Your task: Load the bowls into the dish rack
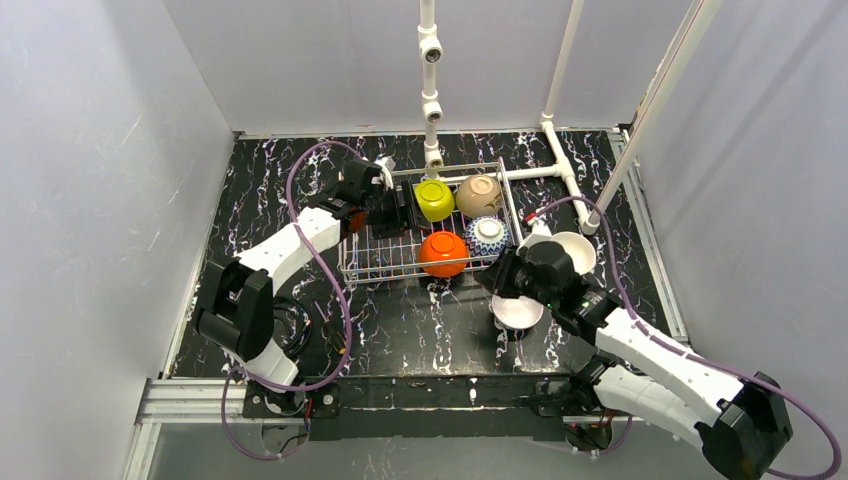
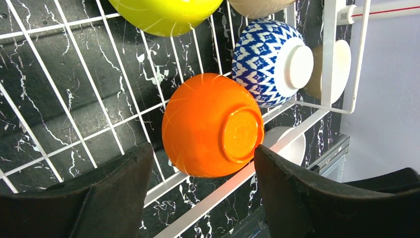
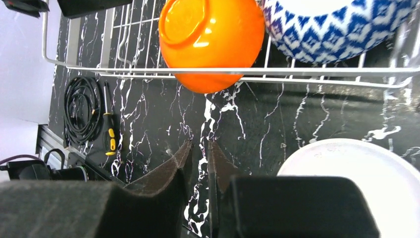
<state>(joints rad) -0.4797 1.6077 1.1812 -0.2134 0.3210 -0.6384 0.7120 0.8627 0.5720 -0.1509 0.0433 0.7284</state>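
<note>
The white-wire dish rack (image 1: pixel 372 268) holds the yellow-green bowl (image 1: pixel 434 200), the tan bowl (image 1: pixel 479 195), the blue-and-white bowl (image 1: pixel 487 236) and the orange bowl (image 1: pixel 443 253), all upside down. The white bowl (image 1: pixel 518 312) sits upright on the table in front of the rack's right corner. The beige-brown bowl (image 1: pixel 578 250) sits right of the rack. My left gripper (image 1: pixel 405 207) is open and empty over the rack, with the orange bowl (image 2: pixel 213 126) beyond its fingers. My right gripper (image 3: pixel 200 145) is shut and empty just left of the white bowl (image 3: pixel 356 173).
A white pipe frame (image 1: pixel 430 90) rises behind the rack, and one pipe (image 1: pixel 562 160) runs along its far right. A coiled black cable (image 3: pixel 79 109) and a yellow-handled screwdriver (image 3: pixel 110 124) lie by the table's near edge. Grey walls close in both sides.
</note>
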